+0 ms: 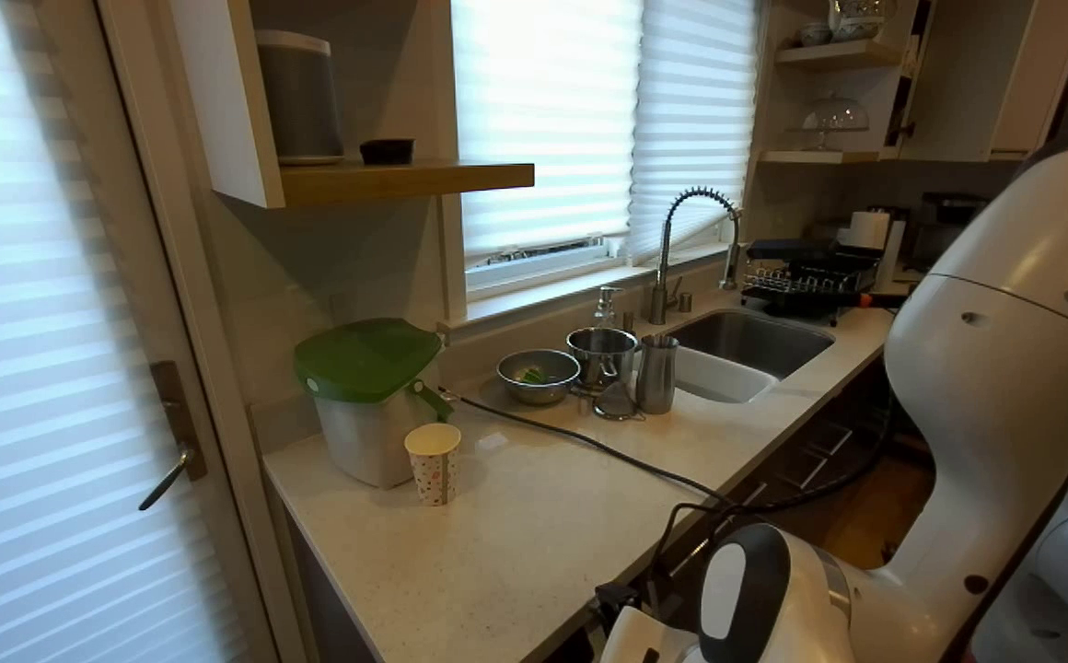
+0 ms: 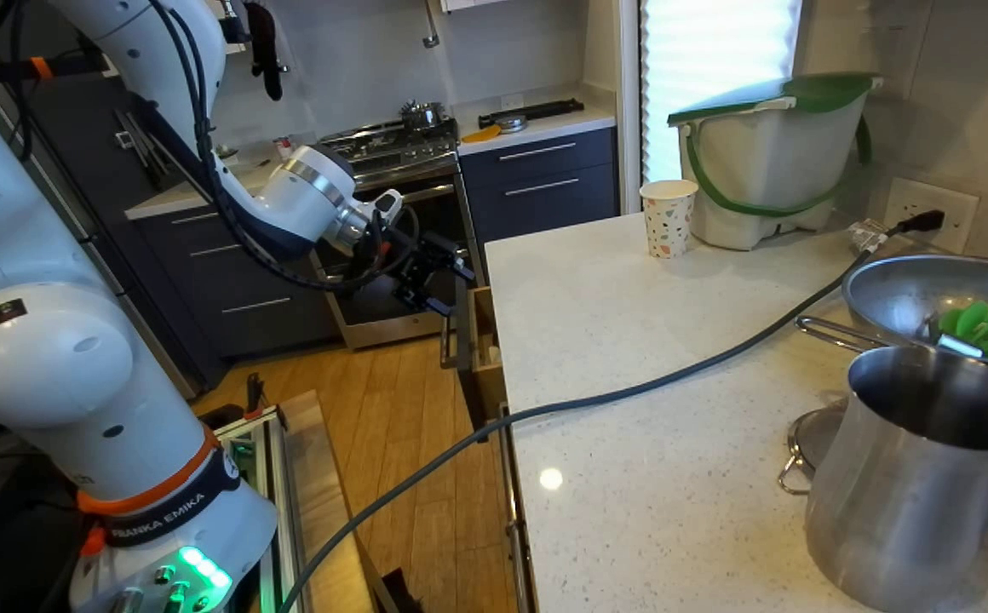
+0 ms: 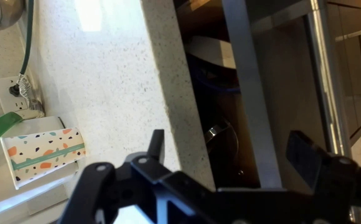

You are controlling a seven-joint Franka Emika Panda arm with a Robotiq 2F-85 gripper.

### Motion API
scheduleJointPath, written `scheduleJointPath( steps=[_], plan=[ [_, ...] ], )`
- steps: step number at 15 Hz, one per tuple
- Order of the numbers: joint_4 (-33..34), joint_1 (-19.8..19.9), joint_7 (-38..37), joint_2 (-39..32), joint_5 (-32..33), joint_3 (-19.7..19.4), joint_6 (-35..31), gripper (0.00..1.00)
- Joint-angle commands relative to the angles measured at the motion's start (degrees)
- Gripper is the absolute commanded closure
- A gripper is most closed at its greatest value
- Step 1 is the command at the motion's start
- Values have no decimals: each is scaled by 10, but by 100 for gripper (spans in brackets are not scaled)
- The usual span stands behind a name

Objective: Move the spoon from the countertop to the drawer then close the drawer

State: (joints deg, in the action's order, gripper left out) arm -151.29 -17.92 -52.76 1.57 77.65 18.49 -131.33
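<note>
The pale speckled countertop (image 2: 613, 315) shows in all views, also in the wrist view (image 3: 112, 77). The drawer (image 2: 484, 317) is partly pulled out below the counter edge. In the wrist view its front panel's top edge (image 3: 255, 102) stands apart from the counter, leaving a dark gap. A shiny curved metal piece (image 3: 213, 133) lies inside; I cannot tell what it is. The spoon is not identifiable in any view. My gripper (image 2: 454, 289) is open and empty above the drawer front. In the wrist view its fingers (image 3: 227, 132) spread over the gap and front panel.
The drawer's chrome handle (image 3: 331, 90) is beside the right finger in the wrist view. A paper cup (image 2: 669, 219) and green-lidded bin (image 2: 771, 162) stand on the counter. A black cable (image 2: 630, 392) crosses it. Metal bowls and a steel pitcher (image 1: 656, 376) stand near the sink (image 1: 746, 345).
</note>
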Motion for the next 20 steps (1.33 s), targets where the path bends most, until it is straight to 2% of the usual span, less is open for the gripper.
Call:
scheduleJointPath(
  steps=[1,13,20],
  plan=[
    [-13,2,-8,1,33,-4,-4,0],
    [-7,21,-73,-29,160,-26,1,0],
    [-5,36,-90,-28,178,-42,-3,0]
  ],
)
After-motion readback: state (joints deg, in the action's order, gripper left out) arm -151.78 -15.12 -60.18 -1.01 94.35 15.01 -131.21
